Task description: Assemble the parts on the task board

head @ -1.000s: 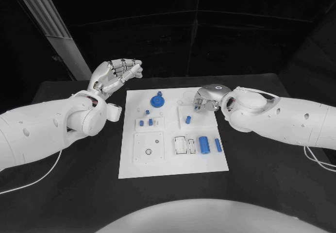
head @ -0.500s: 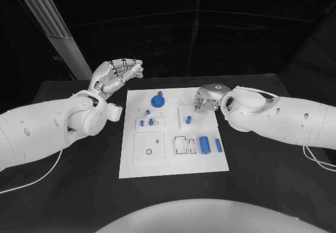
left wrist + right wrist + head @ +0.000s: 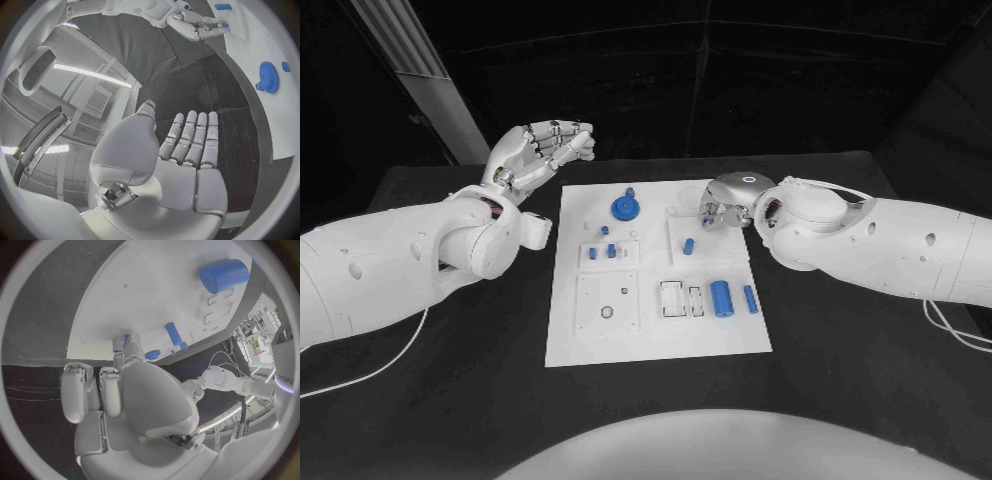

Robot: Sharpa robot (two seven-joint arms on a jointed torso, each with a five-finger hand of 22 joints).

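The white task board (image 3: pixel 656 275) lies flat in the middle of the black table (image 3: pixel 848 360), carrying its small blue parts. A blue gear (image 3: pixel 626 208) sits near the board's far edge, between the two hands. A short blue peg (image 3: pixel 688 245) stands just on the near side of the right hand, and a large blue cylinder (image 3: pixel 721 298) lies nearer the robot with a slimmer blue pin (image 3: pixel 749 299) just beside it. Small blue pegs (image 3: pixel 600 248) stand in a raised white block (image 3: pixel 609 252) towards the left arm's side, and a square white plate (image 3: pixel 607 302) with two holes lies nearer the robot.

The right hand (image 3: pixel 726 205) reaches over the far right part of the board, palm turned down, fingers curled in close together. From its own wrist camera the right hand (image 3: pixel 125 390) has its fingertips (image 3: pixel 119 346) on or just above the white surface, with a small blue piece (image 3: pixel 127 338) right at them; whether the fingers actually hold it cannot be told. Beyond the fingertips lie the blue peg (image 3: pixel 175 335) and the large cylinder (image 3: pixel 224 275).

The left hand (image 3: pixel 541 152) is raised off the table beside the board's far left corner, palm turned sideways, fingers loosely spread and holding nothing. Its wrist camera shows the left hand (image 3: pixel 181 160) with straight, parted fingers and the gear (image 3: pixel 267 77) on the board beyond them.
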